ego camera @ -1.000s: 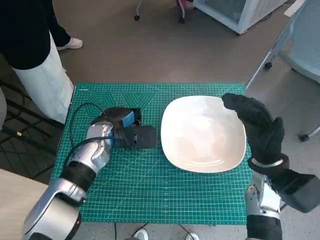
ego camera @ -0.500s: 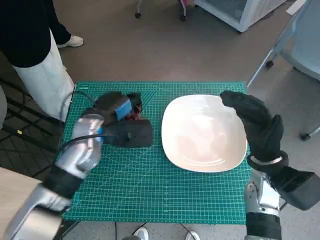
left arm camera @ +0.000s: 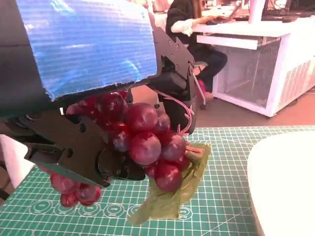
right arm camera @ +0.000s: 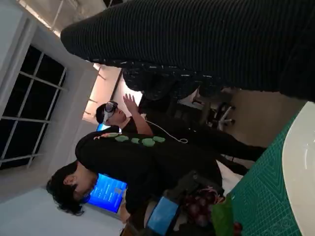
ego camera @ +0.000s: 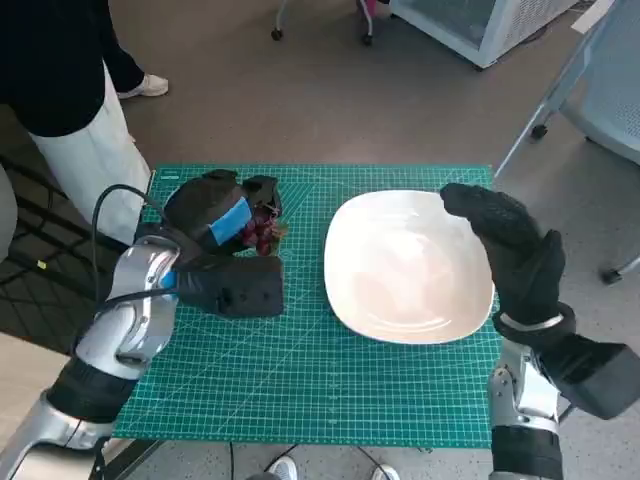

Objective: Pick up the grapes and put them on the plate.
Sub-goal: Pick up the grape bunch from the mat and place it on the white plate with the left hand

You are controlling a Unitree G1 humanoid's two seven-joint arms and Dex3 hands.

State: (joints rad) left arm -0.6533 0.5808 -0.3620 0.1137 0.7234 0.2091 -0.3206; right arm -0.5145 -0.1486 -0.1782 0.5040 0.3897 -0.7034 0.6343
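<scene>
1. Left side first: the left hand (ego camera: pixel 218 218) grips the grapes (ego camera: pixel 262 230), fingers closed around the bunch, over the far left part of the mat (ego camera: pixel 300 380).
2. Left wrist view: dark red grapes (left arm camera: pixel 142 142) bulge out from under the blue-taped back of the hand (left arm camera: pixel 83 73), with a green leaf (left arm camera: pixel 170 196) hanging below them; the bunch looks clear of the mat (only a few berries hang lower, near the black fingers).
3. Plate (ego camera: pixel 400 330): white, rounded-square, on the right half of the mat, well apart from the grapes.
4. Right hand (ego camera: pixel 515 250): gloved, held above the plate's right edge, holding nothing; fingers reach forward and look close together, so whether they are spread or drawn in I cannot tell.
5. Right wrist view: glove (right arm camera: pixel 197 39) as a dark band; the plate rim (right arm camera: pixel 298 167) shows at the edge, and the grapes (right arm camera: pixel 199 206) with the leaf appear far off.
6. A person (ego camera: pixel 60 110) in a dark top and pale trousers stands beside the table's far left corner.
</scene>
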